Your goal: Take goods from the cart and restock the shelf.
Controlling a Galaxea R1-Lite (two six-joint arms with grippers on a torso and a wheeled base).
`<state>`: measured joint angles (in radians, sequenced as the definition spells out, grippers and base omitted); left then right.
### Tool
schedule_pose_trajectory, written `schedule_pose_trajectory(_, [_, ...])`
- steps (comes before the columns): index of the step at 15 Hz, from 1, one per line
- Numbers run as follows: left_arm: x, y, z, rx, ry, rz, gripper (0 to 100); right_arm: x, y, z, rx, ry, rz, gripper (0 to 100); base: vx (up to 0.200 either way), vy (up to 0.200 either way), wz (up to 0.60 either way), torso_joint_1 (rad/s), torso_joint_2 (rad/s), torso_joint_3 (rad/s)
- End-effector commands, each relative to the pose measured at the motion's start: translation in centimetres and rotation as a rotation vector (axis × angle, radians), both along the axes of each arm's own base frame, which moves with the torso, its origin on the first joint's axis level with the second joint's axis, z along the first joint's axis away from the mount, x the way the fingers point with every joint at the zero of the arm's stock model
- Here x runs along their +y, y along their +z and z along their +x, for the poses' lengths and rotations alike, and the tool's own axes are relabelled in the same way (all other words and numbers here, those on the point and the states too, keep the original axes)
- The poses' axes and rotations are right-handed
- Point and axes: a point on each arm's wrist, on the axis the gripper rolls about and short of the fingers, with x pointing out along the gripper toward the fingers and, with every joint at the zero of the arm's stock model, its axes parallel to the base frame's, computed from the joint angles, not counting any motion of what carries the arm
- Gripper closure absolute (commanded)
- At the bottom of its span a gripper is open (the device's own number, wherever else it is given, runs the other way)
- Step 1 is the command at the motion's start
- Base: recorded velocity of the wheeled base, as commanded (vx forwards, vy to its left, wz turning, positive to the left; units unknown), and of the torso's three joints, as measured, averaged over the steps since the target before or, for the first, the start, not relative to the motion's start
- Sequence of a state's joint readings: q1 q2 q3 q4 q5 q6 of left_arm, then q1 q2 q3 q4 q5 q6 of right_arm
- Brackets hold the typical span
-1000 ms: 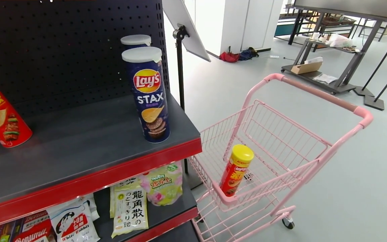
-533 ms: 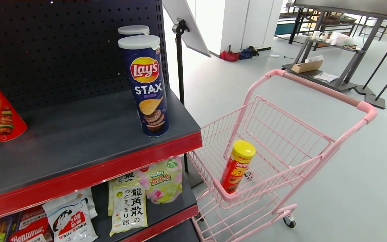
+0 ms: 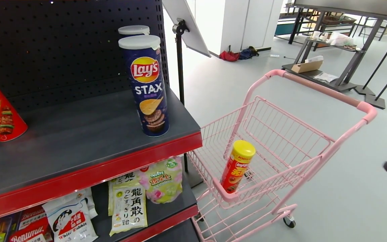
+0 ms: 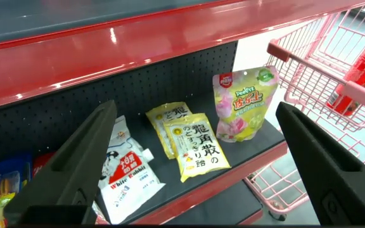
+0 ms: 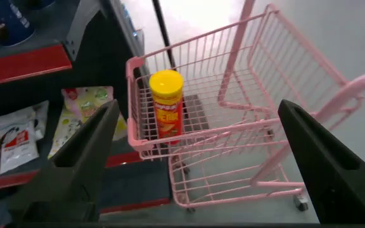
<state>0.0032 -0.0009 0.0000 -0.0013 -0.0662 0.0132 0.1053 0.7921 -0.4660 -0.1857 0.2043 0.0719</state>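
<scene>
Restocking shelf [image 3: 79, 134] | one red can [image 3: 237, 169] left in cart [image 3: 314, 88], not yet taken | my left tool [image 4: 196, 106] and right tool [image 5: 196, 106] wide, empty

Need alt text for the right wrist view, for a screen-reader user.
A red can with a yellow lid stands in a pink wire cart, in the corner nearest the shelf, seen from above and framed by the open right claw. Snack bags sit on the shelf's lower level beside the cart.
</scene>
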Motion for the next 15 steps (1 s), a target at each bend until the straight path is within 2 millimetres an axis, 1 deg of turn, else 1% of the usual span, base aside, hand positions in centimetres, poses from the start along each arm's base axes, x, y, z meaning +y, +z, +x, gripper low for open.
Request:
schedule_pose_trajectory(1, [0.0, 0.0, 0.0, 0.001, 0.0, -0.001, 0, 2.1, -5.2, 9.1, 0.277, 0.164, 0.016, 0, 0.0, 0.0, 0.0, 0.0, 0.0, 0.0])
schedule_pose_trajectory(2, [0.0, 0.0, 0.0, 0.001, 0.0, 0.001, 0, 2.4, -7.5, 11.0, 0.323, 0.193, 0.013, 0, 0.0, 0.0, 0.0, 0.0, 0.0, 0.0])
schedule_pose_trajectory(3, [0.0, 0.0, 0.0, 0.001, 0.002, 0.001, 0, 2.7, -8.8, 12.3, 0.333, 0.2, 0.015, 0, 0.0, 0.0, 0.0, 0.0, 0.0, 0.0])
schedule_pose_trajectory(4, [0.0, 0.0, 0.0, 0.0, 0.0, 0.002, 0, 2.9, -9.5, 13.0, 0.334, 0.212, 0.018, 0, 0.0, 0.0, 0.0, 0.0, 0.0, 0.0])
schedule_pose_trajectory(5, [0.0, 0.0, 0.0, 0.0, 0.0, 0.002, 0, 3.2, -10.6, 14.3, 0.339, 0.241, 0.025, 0, 0.0, 0.0, 0.0, 0.0, 0.0, 0.0])
schedule_pose_trajectory(9, [0.0, 0.0, 0.0, 0.0, 0.002, 0.002, 0, 4.2, -12.6, 16.8, 0.379, 0.285, 0.026, 0, 0.0, 0.0, 0.0, 0.0, 0.0, 0.0])
schedule_pose_trajectory(11, [0.0, 0.0, 0.0, 0.001, 0.0, 0.001, 0, 4.9, -13.0, 17.8, 0.388, 0.303, 0.027, 0, 0.0, 0.0, 0.0, 0.0, 0.0, 0.0])
schedule_pose_trajectory(12, [0.0, 0.0, 0.0, 0.001, 0.002, 0.001, 0, 5.5, -13.2, 18.1, 0.396, 0.321, 0.026, 0, 0.0, 0.0, 0.0, 0.0, 0.0, 0.0])
schedule_pose_trajectory(13, [0.0, 0.0, 0.0, -0.001, 0.0, 0.001, 0, 6.3, -13.7, 18.7, 0.405, 0.342, 0.02, 0, 0.0, 0.0, 0.0, 0.0, 0.0, 0.0])
schedule_pose_trajectory(15, [0.0, 0.0, 0.0, 0.001, 0.0, 0.001, 0, 7.3, -14.4, 20.2, 0.4, 0.357, 0.013, 0, 0.0, 0.0, 0.0, 0.0, 0.0, 0.0])
